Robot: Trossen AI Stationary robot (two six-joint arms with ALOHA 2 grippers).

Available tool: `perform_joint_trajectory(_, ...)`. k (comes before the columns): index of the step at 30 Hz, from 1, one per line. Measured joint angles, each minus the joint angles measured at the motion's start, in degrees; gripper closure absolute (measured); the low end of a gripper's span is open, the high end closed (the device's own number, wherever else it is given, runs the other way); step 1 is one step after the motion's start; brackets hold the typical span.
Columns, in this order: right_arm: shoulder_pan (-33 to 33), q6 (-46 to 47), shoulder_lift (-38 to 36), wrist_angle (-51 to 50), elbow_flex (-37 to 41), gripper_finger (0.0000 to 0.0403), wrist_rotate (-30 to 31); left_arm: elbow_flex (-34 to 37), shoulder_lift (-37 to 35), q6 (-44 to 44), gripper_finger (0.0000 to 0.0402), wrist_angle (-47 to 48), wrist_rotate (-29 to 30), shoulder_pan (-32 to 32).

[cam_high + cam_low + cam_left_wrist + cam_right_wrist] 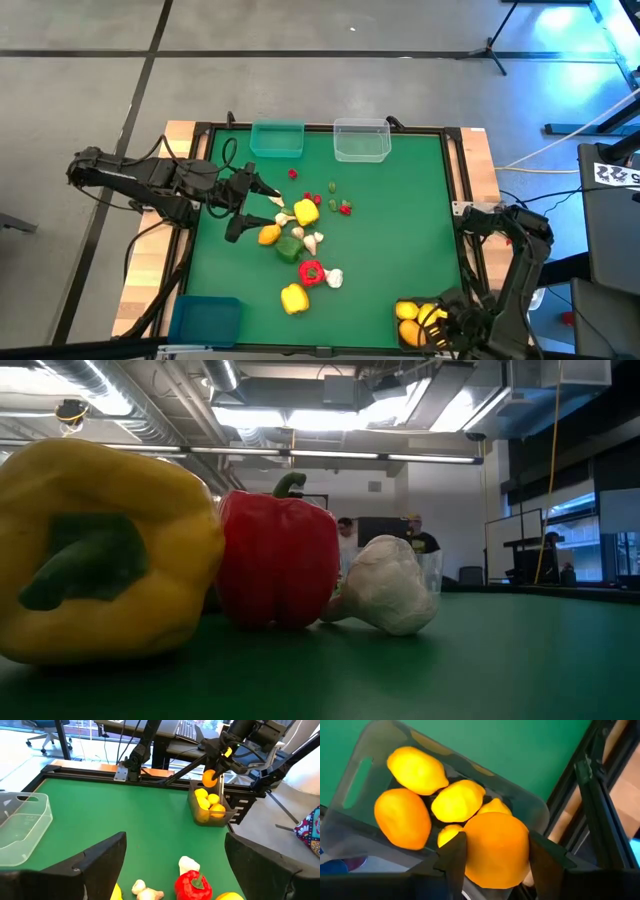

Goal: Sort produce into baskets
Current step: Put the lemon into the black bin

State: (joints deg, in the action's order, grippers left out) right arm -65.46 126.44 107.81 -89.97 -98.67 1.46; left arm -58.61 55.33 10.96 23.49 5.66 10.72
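Observation:
My right gripper (432,318) is opening around an orange citrus (495,847) just above the dark grey bin (220,817) at the table's near right corner. Several yellow and orange citrus (417,770) lie in that bin. My left gripper (256,212) is open and empty, high over the table's left middle, beside a cluster of produce: a yellow pepper (306,212), an orange citrus (269,235), a green pepper (289,249), a red pepper (311,272), another yellow pepper (294,298) and garlic bulbs (334,279). My right gripper still has the orange citrus between its two fingers (451,862). The fingers come from above, pointing down. The citrus is lifted clear, right above the citrus lying in the dark grey bin.
A teal bin (276,139) and a clear bin (361,140) stand at the far edge, and a blue bin (205,320) at the near left corner. Tiny red and green pieces (322,196) lie near the mat's middle. Bare green mat (400,230) lies on the right.

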Motion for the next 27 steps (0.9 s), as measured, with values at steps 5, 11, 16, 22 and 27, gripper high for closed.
perform_joint_trajectory(5,-0.16,-0.47,0.0,-0.04,0.0,0.0187,-0.8,0.02,0.0,-0.02,0.0068,0.04,0.18,0.0)
perform_joint_trajectory(11,-0.16,-0.71,0.0,-0.03,0.0,0.0154,-1.05,0.02,0.0,0.04,0.0068,0.04,0.99,0.0)
perform_joint_trajectory(16,-0.14,-0.71,0.0,-0.04,-0.02,0.0151,-1.03,0.02,0.0,0.31,0.0068,0.04,1.04,0.0)
perform_joint_trajectory(22,-0.14,-0.75,0.02,-0.04,-0.04,0.0151,1.54,0.03,0.02,2.68,0.0068,8.03,1.07,0.0)
perform_joint_trajectory(27,-0.14,-0.75,0.02,-0.04,-0.04,0.015,3.07,0.04,1.5,5.65,0.0068,16.98,2.43,0.16)
